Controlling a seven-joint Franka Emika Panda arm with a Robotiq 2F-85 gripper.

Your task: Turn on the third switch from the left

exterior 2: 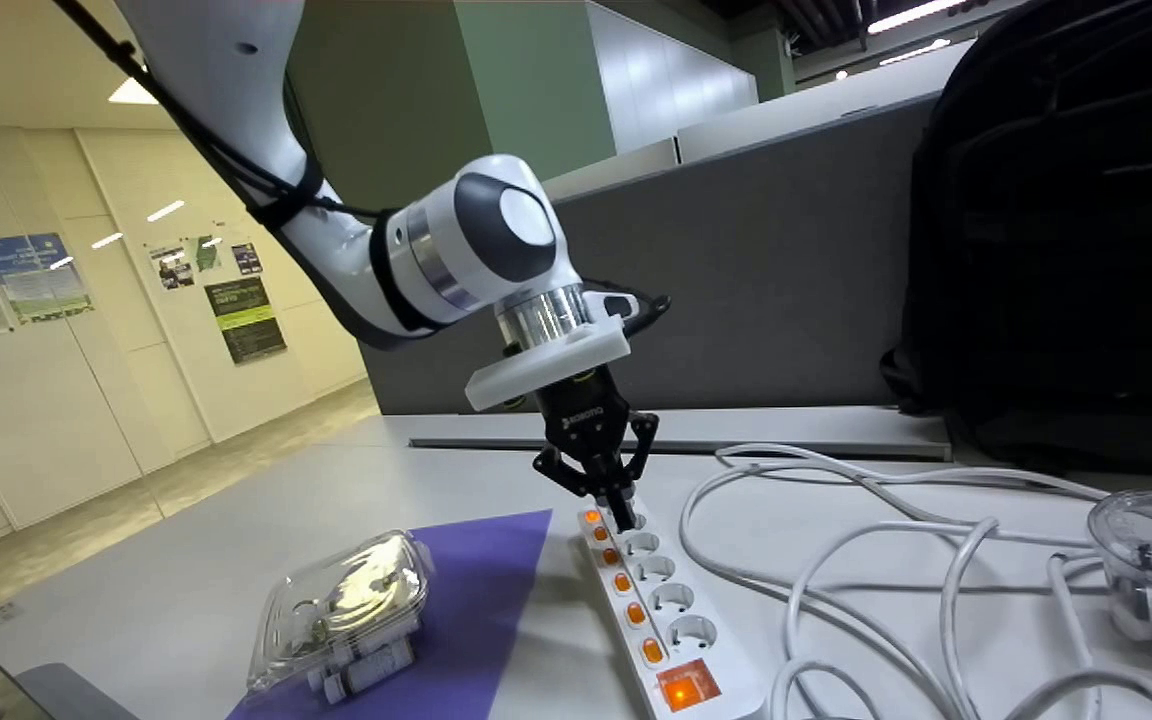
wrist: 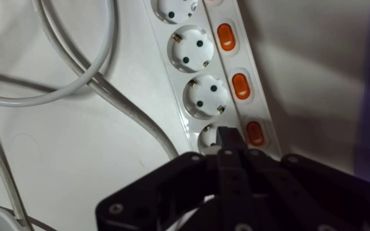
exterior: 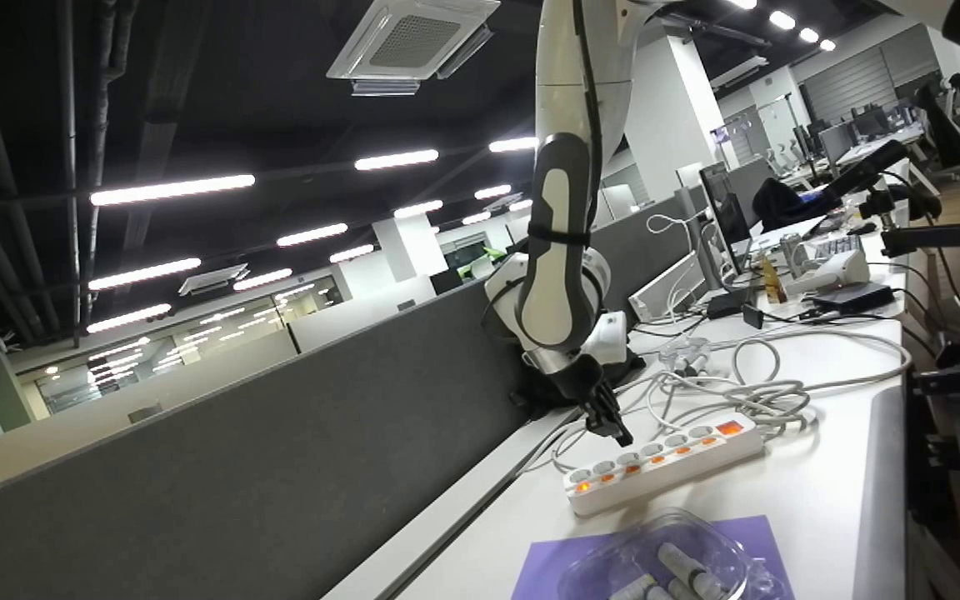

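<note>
White glare from ceiling lights [exterior: 172, 189]

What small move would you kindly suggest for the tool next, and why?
I'd probably ease the closed tool sideways until it is over the darker orange switch, apparently third from the left, before pressing. In the wrist view, the tool partly hides the neighbouring socket, while that switch sits uncovered beside it.

White arm [exterior 2: 336, 255], silver collar [exterior 2: 543, 316], black cable [exterior 2: 126, 55], screw-studded black gripper [exterior 2: 624, 522] (lettered ROBOTIQ)
</note>
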